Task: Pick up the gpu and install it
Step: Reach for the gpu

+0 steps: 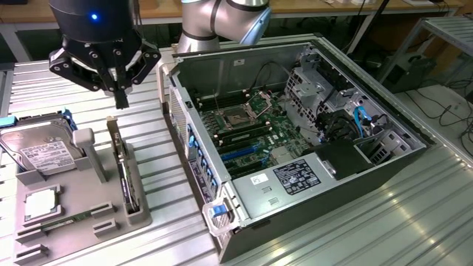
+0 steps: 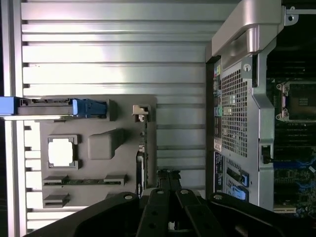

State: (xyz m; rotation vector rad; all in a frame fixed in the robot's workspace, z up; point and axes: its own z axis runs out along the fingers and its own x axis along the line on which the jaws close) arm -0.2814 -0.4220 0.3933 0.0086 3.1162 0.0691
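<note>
On the ribbed metal table (image 1: pixel 391 233) we see a grey holder (image 1: pixel 92 194): the gpu (image 1: pixel 123 169) stands on edge in it, and above it hangs our gripper (image 1: pixel 122 100), clenched and empty.

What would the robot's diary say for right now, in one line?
fingers: shut, empty | position: above gpu in gray holder | gpu: standing on edge, not picked up | computer case: open

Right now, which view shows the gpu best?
The exterior view: the gpu stands on edge in the grey holder, its length and bracket end visible. In the wrist view it appears edge-on, a thin strip.
</note>
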